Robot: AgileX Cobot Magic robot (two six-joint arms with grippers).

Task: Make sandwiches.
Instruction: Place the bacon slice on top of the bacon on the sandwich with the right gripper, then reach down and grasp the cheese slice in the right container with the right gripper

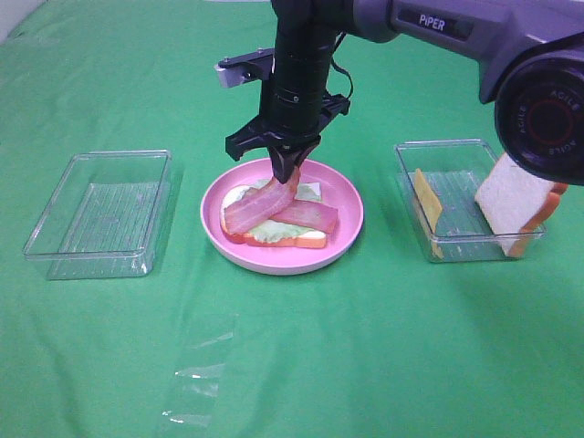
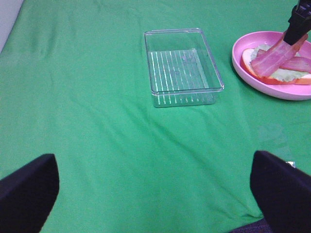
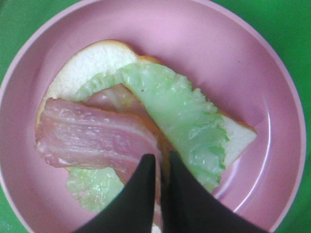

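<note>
On the pink plate (image 1: 349, 197) lies a half-built sandwich (image 1: 315, 239): a bread slice, pale green lettuce (image 3: 180, 111) and a bacon strip (image 1: 310, 217). My right gripper (image 1: 285, 173) hangs straight above it, shut on the upper end of a second bacon strip (image 1: 260, 208), whose lower end rests on the sandwich. The right wrist view shows the black fingertips (image 3: 138, 194) pinching that strip (image 3: 92, 138). My left gripper (image 2: 153, 160) stands open over bare green cloth, well away from the plate (image 2: 252, 73).
An empty clear tray (image 1: 91, 258) sits left of the plate. A second clear tray (image 1: 443, 146) on the right holds a yellow cheese slice (image 1: 426, 205) and a leaning bread slice (image 1: 516, 201). A piece of clear film (image 1: 201, 374) lies on the cloth in front.
</note>
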